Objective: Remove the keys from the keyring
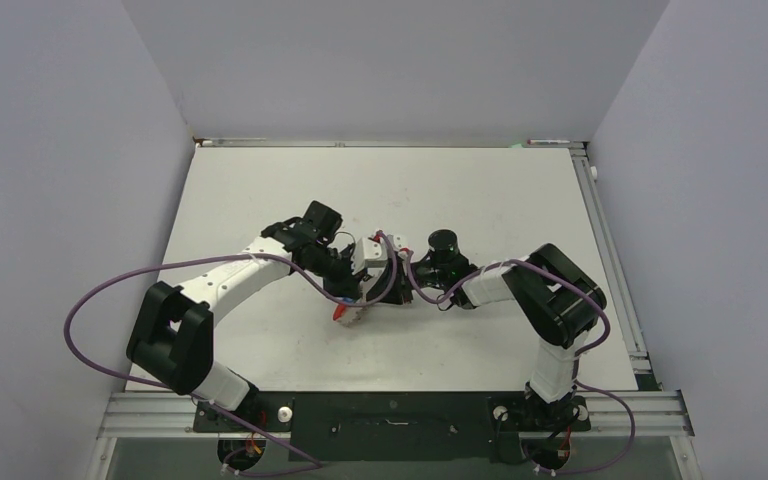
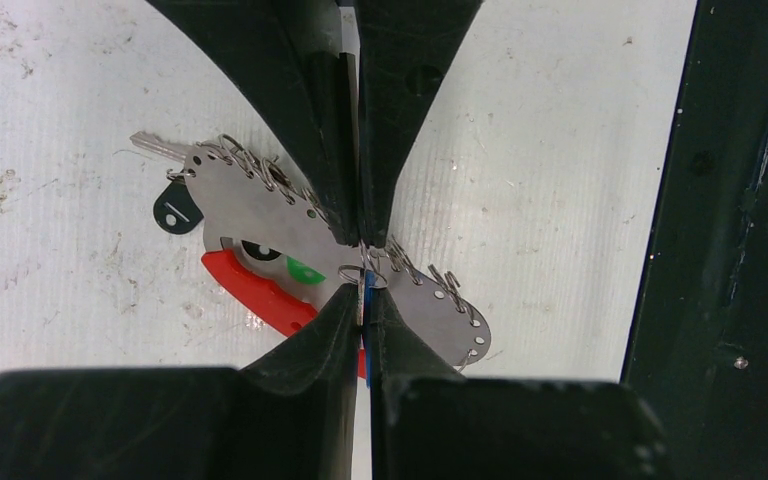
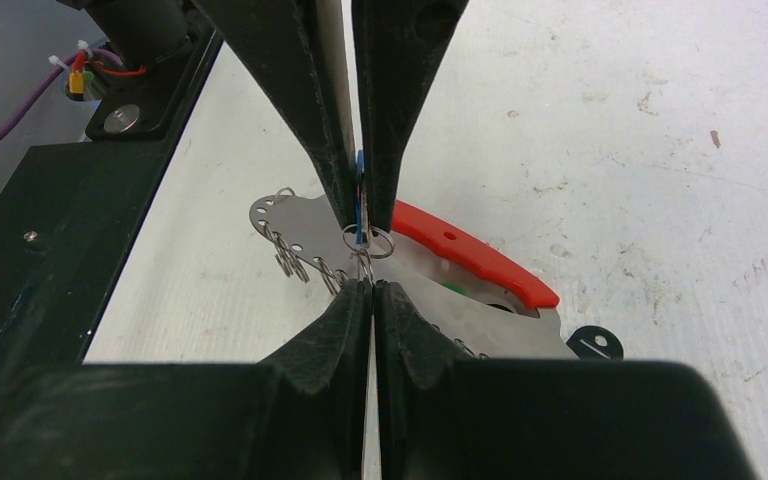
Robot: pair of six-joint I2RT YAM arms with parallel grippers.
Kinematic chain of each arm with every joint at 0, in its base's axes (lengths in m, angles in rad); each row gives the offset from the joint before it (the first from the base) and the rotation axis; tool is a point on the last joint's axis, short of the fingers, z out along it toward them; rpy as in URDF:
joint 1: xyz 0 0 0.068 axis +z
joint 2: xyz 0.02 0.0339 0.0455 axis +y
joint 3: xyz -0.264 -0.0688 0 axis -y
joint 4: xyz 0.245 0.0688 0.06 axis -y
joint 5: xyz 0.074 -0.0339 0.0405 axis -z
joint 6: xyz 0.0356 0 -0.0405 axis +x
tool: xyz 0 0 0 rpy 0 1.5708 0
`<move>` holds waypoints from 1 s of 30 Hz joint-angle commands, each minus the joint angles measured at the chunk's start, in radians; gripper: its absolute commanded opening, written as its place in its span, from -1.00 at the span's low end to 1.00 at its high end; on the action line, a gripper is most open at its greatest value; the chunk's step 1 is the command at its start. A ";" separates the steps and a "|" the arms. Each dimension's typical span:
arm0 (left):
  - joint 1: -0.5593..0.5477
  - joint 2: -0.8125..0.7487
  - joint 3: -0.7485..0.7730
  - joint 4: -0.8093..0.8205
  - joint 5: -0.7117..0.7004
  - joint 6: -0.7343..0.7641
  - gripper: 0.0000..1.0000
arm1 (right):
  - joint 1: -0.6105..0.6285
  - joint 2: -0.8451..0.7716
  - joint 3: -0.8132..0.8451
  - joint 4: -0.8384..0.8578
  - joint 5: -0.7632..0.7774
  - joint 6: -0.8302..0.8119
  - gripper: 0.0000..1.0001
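The keyring [image 2: 250, 205] is a grey metal plate with small wire rings along its edge and a red arc [image 2: 260, 290], held up off the table between both grippers. My left gripper [image 2: 364, 300] is shut on the blue key [image 2: 366, 335], which shows as a thin blue sliver between its pads and still hangs in a small ring. My right gripper [image 3: 372, 287] comes in from the opposite side and is shut on the keyring's ringed edge. A green-headed key [image 2: 303, 270], a black tag [image 2: 175, 210] and a silver key [image 2: 155, 148] stay on the plate. In the top view the red arc [image 1: 343, 313] peeks out below the grippers.
The white table [image 1: 260, 190] has grey walls on three sides. The dark panel along the table's front edge is to the right of the keyring in the left wrist view. Purple cables [image 1: 110, 290] loop beside both arms.
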 commanded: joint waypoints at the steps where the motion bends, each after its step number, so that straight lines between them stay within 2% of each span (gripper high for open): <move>1: -0.012 -0.045 0.061 0.003 0.039 -0.011 -1.00 | 0.001 -0.022 0.023 -0.003 -0.031 -0.037 -0.71; 6: -0.012 -0.033 0.069 0.013 0.004 -0.064 -1.00 | -0.053 -0.031 0.037 0.037 -0.037 0.031 -0.15; 9: -0.012 -0.025 0.071 0.029 -0.015 -0.108 -1.00 | -0.107 -0.050 0.035 0.086 -0.041 0.120 0.01; 16: -0.018 0.002 0.101 0.047 -0.041 -0.171 -1.00 | -0.198 -0.118 0.017 0.026 -0.039 0.164 0.08; 22: -0.043 0.016 0.122 0.036 -0.058 -0.135 -1.00 | -0.209 -0.146 0.023 -0.060 -0.078 0.177 0.03; 27: -0.044 0.021 0.131 0.045 -0.064 -0.154 -1.00 | -0.185 -0.152 -0.007 -0.016 -0.085 0.233 0.02; 30: -0.044 0.041 0.150 0.047 -0.073 -0.222 -1.00 | -0.183 -0.152 -0.049 0.120 -0.076 0.370 0.02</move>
